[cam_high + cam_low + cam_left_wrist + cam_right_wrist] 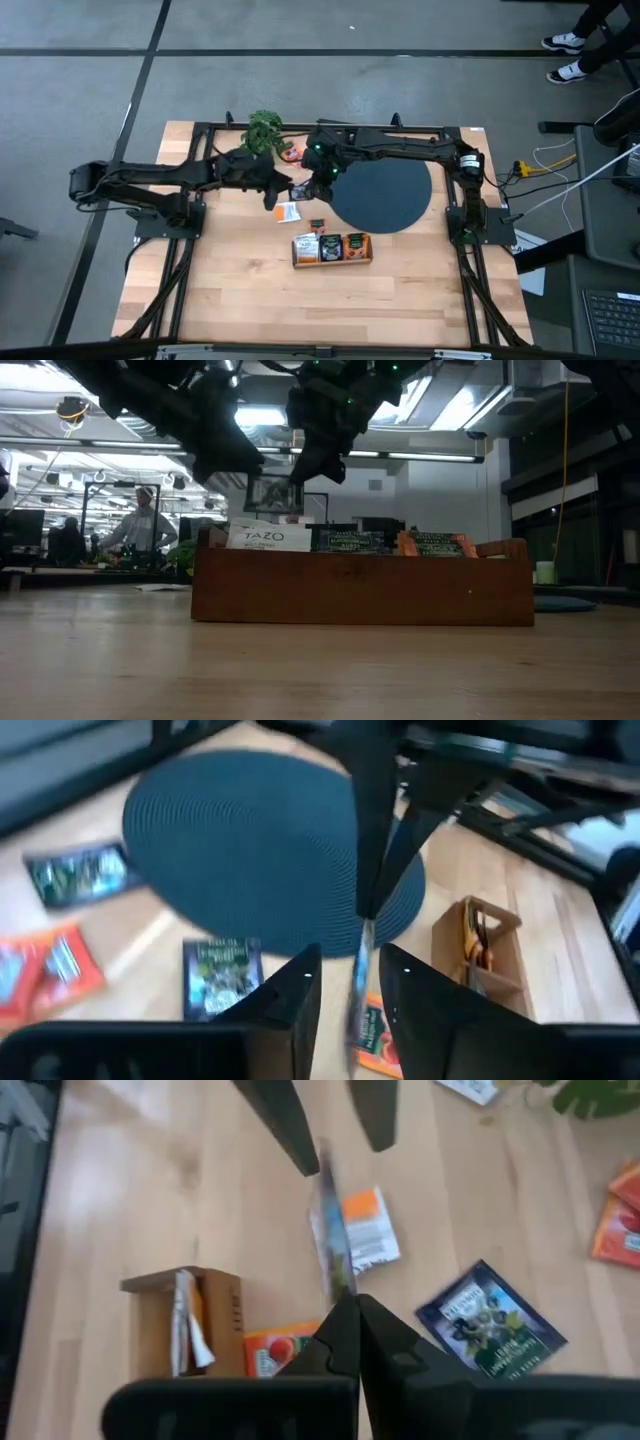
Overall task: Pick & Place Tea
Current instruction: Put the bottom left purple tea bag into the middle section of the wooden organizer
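Tea packet: held edge-on in mid-air, above the surface beside the dark round mat.
Right gripper: jaws pinched tight on the packet's right edge.
Left gripper: jaws slightly parted astride the packet's other edge, seemingly not clamping.
Wooden box: nearby, already holding packets upright.
Loose packets: lying flat near the mat.
Advice: keep the packet vertical, then lower it into a free slot.
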`<action>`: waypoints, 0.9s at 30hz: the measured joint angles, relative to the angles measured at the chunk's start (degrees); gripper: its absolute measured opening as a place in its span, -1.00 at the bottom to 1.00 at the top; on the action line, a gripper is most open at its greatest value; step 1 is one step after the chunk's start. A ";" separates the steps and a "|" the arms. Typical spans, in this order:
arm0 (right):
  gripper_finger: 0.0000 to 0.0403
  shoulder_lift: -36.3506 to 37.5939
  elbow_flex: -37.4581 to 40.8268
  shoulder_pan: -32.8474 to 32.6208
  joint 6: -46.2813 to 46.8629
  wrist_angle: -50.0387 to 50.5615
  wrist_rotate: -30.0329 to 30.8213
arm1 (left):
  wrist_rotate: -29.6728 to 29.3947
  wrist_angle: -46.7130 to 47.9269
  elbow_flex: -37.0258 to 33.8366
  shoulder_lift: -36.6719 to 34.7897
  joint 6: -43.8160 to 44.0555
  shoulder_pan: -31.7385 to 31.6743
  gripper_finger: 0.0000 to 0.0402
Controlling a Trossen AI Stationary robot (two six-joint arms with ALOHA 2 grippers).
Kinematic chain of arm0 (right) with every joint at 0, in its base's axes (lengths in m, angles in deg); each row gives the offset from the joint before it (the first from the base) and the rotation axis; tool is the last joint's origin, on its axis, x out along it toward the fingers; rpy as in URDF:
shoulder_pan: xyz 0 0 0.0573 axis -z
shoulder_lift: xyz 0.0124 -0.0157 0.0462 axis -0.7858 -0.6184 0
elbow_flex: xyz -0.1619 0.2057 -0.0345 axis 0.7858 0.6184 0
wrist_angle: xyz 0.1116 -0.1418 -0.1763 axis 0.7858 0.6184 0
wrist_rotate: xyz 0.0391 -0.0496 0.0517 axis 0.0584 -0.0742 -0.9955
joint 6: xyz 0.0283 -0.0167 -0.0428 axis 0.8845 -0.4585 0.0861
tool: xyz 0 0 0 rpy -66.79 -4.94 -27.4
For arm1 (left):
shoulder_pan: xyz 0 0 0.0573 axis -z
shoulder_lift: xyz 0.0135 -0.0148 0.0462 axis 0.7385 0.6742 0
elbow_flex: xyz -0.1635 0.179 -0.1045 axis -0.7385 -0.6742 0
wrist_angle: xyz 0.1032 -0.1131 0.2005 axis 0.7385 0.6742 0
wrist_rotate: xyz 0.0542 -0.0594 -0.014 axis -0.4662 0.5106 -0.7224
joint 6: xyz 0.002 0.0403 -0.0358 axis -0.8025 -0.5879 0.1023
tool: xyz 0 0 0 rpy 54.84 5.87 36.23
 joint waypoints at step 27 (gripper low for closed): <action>-1.00 -0.02 -0.07 -0.14 2.37 -4.66 -4.48 | 4.17 7.35 0.00 -2.22 -6.60 -0.35 -0.42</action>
